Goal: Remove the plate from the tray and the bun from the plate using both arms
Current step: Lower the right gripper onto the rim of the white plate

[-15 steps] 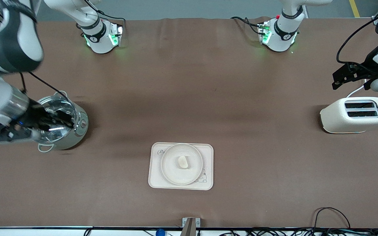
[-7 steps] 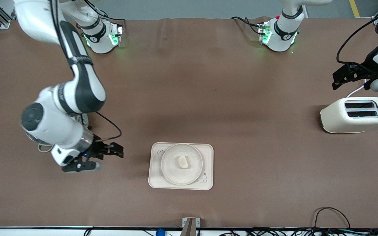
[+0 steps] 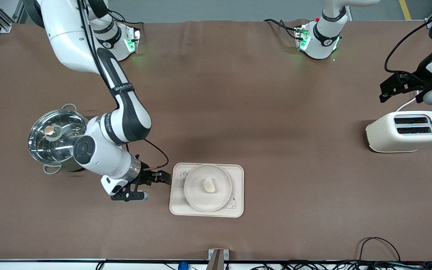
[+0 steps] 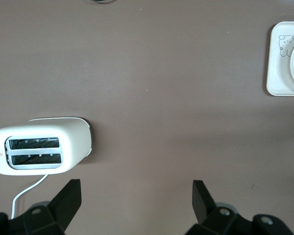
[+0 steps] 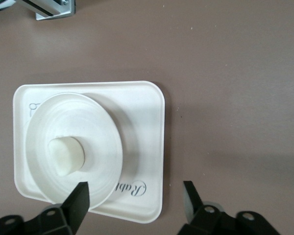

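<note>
The round cream plate (image 3: 195,195) lies on a rectangular cream tray (image 3: 178,208) near the middle of the table, and the small pale bun (image 3: 209,185) rests in the plate's centre. My right gripper (image 3: 165,177) hovers open at the tray's edge toward the right arm's end. In the right wrist view the right gripper (image 5: 134,192) stands with its jaws spread over the tray (image 5: 147,122) corner, one finger above the plate (image 5: 103,142) rim, and nothing is held; the bun (image 5: 66,155) shows there too. My left gripper (image 3: 386,93) waits open and empty above the table beside the toaster (image 3: 405,131).
A steel pot with a glass lid (image 3: 56,140) stands at the right arm's end, beside the right arm's elbow. In the left wrist view the white toaster (image 4: 39,147) is close to the left gripper (image 4: 136,191). Cables run along the table's front edge (image 3: 377,243).
My right arm has swung from over the pot across to the tray's edge, uncovering the pot. Left arm, plate and bun have not moved.
</note>
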Motion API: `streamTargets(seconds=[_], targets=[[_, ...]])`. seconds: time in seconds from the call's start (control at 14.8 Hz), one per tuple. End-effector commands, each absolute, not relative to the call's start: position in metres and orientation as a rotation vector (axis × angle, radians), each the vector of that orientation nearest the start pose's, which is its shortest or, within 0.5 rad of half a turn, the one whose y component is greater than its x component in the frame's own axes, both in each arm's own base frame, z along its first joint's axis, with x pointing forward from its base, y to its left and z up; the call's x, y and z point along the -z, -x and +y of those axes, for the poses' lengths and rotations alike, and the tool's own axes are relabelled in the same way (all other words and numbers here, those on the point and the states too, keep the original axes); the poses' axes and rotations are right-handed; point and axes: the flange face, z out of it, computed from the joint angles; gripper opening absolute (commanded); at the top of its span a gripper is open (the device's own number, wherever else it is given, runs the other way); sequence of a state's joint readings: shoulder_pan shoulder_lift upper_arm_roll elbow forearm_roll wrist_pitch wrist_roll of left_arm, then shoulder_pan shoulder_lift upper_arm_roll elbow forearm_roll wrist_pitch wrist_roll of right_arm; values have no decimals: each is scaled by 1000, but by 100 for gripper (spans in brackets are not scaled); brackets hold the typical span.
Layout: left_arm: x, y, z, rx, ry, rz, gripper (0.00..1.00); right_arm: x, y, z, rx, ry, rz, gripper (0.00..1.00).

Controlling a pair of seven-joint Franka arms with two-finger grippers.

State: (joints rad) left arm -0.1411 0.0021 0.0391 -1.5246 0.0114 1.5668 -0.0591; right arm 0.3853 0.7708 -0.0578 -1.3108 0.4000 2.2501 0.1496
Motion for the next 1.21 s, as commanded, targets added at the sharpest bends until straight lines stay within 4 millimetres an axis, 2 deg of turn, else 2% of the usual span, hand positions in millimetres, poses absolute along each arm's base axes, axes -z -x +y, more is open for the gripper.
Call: streamTargets(seconds=[0.0,0.2,0.34,0.47,0.74,0.88,1.15], targets=[[-649,-553,-53,60,3139,79,100,-264,-718,289,141,2780,59,79],[-649,-553,-54,60,3140,72,100,-248,-717,307,100,2739,78,68],[-649,-553,-54,60,3140,75,100,-232,-715,315,45,2681,150,68],[-649,-553,-54,60,3140,75,100,-219,-711,321,26,2688,141,65],[-648,-553,-54,58,3139,84,100,-211,-711,321,22,2692,139,59],[-648,-552,-55,56,3139,82,100,-207,-713,322,41,2689,152,50],[-648,-553,-54,56,3139,84,100,-195,-711,326,40,2693,150,42]])
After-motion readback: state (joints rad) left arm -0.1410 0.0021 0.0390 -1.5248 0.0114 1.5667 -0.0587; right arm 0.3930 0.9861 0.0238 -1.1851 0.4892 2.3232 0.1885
